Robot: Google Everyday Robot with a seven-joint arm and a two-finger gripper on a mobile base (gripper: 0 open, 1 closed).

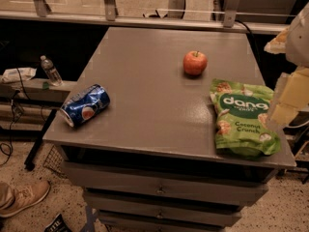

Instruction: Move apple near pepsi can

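The apple (195, 63), red-orange with a short stem, stands upright on the grey table top (145, 91), right of centre and towards the back. The pepsi can (85, 105), blue and dented, lies on its side near the table's front-left corner, its silver rim pointing at the left edge. The gripper (289, 98) shows as pale yellow and white parts at the right edge of the view, above the table's right side. It is to the right of the apple and apart from it, holding nothing that I can see.
A green Dang Coconut Crunch bag (244, 119) lies flat at the table's front right, just below the apple. A clear water bottle (50, 71) stands on a low shelf left of the table. Drawers run under the table front. A shoe (24, 196) is on the floor at bottom left.
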